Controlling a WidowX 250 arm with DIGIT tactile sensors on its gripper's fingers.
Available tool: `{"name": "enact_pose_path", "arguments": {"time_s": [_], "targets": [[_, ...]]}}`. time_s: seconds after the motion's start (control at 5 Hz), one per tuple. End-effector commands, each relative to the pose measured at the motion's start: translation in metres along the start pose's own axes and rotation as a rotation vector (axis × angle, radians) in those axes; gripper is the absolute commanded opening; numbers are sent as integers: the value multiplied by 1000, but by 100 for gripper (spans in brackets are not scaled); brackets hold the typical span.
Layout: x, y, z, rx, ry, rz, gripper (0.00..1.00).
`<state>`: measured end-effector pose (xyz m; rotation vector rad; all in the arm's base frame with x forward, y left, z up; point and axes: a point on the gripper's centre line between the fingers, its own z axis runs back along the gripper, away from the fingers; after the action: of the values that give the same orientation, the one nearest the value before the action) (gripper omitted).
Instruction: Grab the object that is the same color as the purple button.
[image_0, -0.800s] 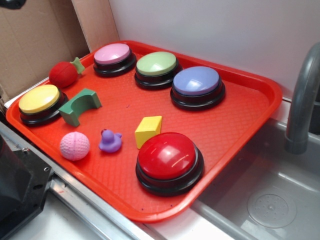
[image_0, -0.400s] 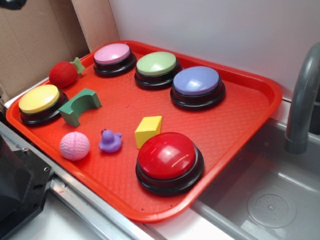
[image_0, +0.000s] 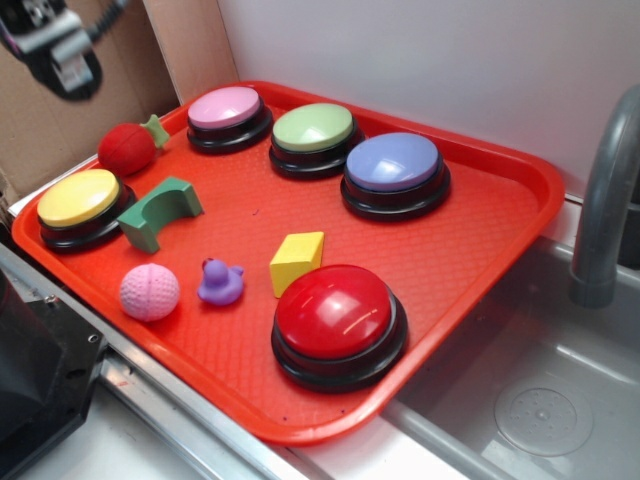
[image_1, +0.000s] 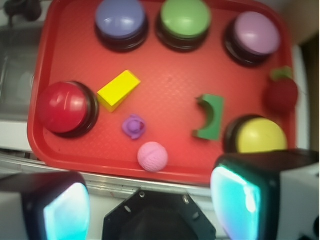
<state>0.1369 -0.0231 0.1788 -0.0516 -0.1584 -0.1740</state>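
Task is at the start: nothing is grasped, the approach is not yet made.

The pincer (image_1: 152, 200) hangs high over the near edge of the red tray (image_0: 500, 215), fingers spread wide and empty; in the wrist view both fingers sit apart at the bottom corners with nothing between them. In the exterior view only a blurred part of the arm shows at the top left corner.

The target, the purple duck (image_1: 134, 126), sits ahead of the pincer and slightly to its left in the wrist view, well below it, upright on the tray. The pink ball (image_1: 152, 156) lies just beside it, nearer the pincer. The yellow block (image_1: 118, 89) is beyond the duck, and the red button (image_1: 63, 107) is off to the left. The purple button (image_1: 121, 19), the colour reference, is at the far edge of the tray, well apart from the duck.

Left to do, judging from this: descend, centre over the duck, close, lift.

Materials: the duck looks like soft rubber, small, rounded and lumpy. The ball has a dimpled texture. The buttons are glossy plastic domes on black bases. The tray surface is pebbled plastic. The block is flat-faced with hard edges.
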Motion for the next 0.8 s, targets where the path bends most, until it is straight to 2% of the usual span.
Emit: {"name": "enact_pose_path", "arguments": {"time_s": [0.0, 0.2, 0.6], "targets": [[23, 4, -83, 91, -73, -315, 100], [24, 0, -115, 110, -71, -417, 100], [19, -2, -156, 98, -24, -473, 100]]}}
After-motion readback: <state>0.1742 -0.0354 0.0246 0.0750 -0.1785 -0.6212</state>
